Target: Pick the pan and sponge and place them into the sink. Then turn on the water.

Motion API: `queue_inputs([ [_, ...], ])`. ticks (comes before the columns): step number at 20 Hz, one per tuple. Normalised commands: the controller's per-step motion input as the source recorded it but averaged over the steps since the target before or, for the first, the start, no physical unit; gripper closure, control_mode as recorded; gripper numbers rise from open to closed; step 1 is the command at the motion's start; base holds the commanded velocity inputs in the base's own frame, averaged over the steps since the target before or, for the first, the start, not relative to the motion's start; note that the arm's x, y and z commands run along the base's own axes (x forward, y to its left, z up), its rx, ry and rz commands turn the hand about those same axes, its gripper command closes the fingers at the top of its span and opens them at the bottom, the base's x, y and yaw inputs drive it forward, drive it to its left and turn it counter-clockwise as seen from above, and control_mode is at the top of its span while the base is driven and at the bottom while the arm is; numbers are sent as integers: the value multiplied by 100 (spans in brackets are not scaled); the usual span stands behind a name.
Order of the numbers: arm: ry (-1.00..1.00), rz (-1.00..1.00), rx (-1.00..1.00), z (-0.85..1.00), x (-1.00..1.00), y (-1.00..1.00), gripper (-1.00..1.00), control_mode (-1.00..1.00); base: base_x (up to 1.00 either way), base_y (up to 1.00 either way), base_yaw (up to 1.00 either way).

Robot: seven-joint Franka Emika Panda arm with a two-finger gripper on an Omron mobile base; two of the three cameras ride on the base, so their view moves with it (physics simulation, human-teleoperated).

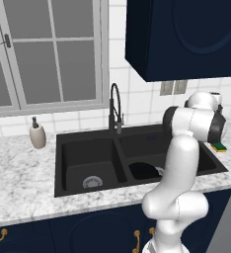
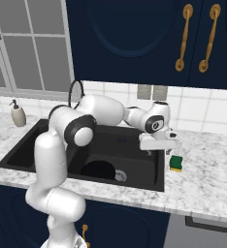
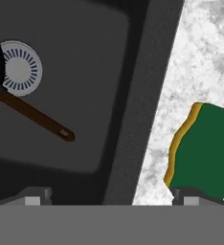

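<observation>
Fingertips sit wide open at the bottom of the hand view, holding nothing. Your gripper (image 2: 159, 145) hovers over the sink (image 2: 135, 181) rim; the sponge (image 3: 202, 146) lies on the counter (image 2: 207, 179) off to one side, under one fingertip rather than between both. Its long axis probably runs along the sink edge. Shift outward, away from the basin. The pan (image 2: 98, 169) already lies in the basin.

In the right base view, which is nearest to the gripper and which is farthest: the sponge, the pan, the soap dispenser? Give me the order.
Measured from the gripper:
1. The sponge, on the marble counter just right of the sink, near only one of the open fingers.
2. The pan, lying in the sink's right basin, to the gripper's left and lower.
3. The soap dispenser, on the counter past the sink's far left end.
</observation>
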Motion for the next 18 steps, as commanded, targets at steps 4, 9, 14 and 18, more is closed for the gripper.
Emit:
queue_inputs([
  [4,-18,-4,5,-5,6,-56,-100,-100,0,0,0],
  [9,-9,-4,0,-14,18,-13,-100,-100,0,0,0],
  [14,-3,0,0,-15,4,-10,-100,-100,0,0,0],
  [18,-1,0,0,-18,0,-23,-100,-100,0,0,0],
])
